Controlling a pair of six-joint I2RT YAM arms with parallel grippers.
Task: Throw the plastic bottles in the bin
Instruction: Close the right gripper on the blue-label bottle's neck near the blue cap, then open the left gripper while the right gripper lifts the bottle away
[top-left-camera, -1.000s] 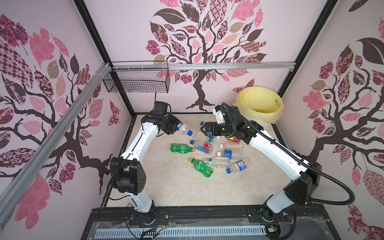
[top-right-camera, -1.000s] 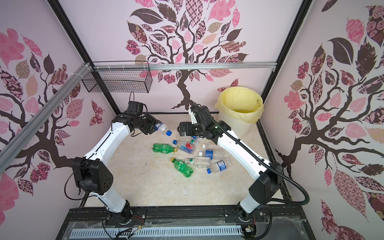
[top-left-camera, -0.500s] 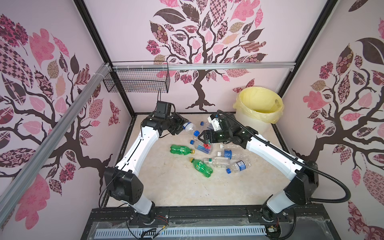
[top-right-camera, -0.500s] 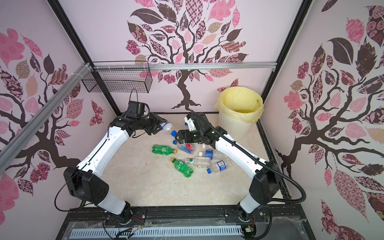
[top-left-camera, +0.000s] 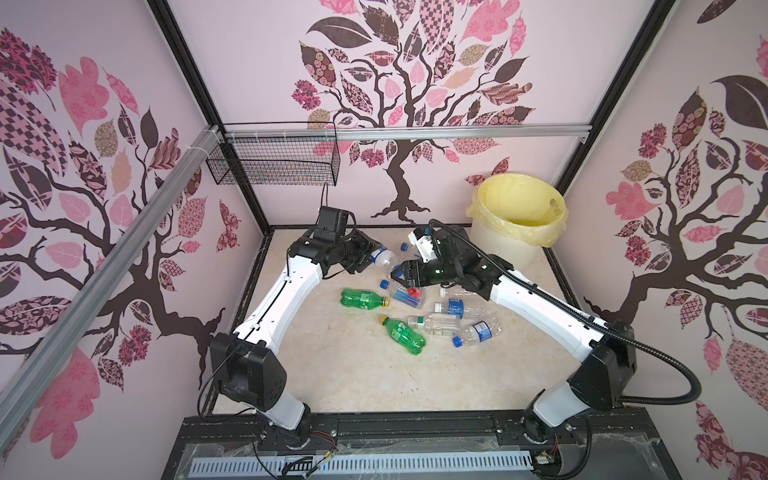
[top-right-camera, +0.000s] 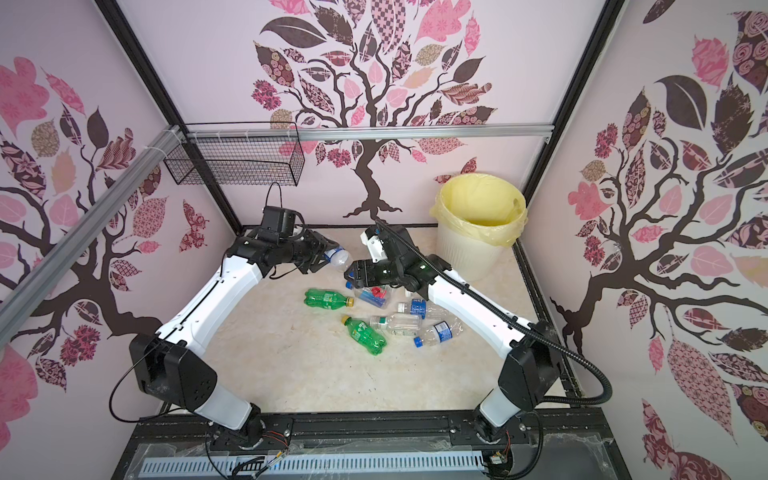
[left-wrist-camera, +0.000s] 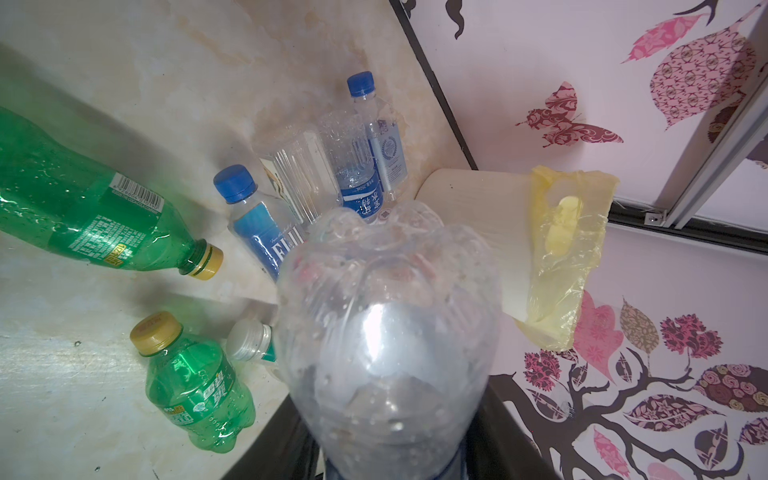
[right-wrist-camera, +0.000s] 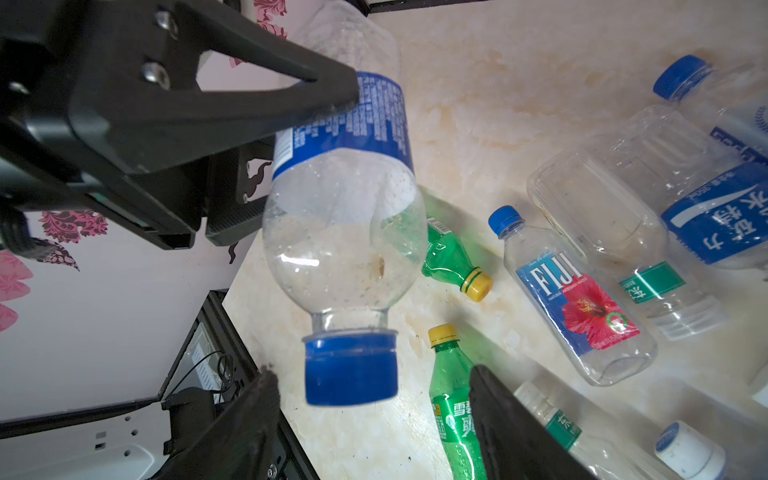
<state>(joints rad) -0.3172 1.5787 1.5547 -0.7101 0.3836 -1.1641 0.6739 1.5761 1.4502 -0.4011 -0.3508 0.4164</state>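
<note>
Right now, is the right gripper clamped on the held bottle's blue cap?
No; the right gripper has a gap beside the blue cap on both sides.

Both top views look steeply down from high at the front of the booth, side by side, facing the back wall (top-left-camera: 257, 62). They sit far enough off to take in the whole table (top-left-camera: 353, 374) and the bin (top-left-camera: 503, 245) (the two differ only by a slight sideways shift). The left wrist camera sits right behind the clear bottle (left-wrist-camera: 386, 332), looking along it toward the bin. The right wrist camera, also close, meets that bottle cap-first. Both wrist views share the Fiji bottle (right-wrist-camera: 577, 299).
</note>
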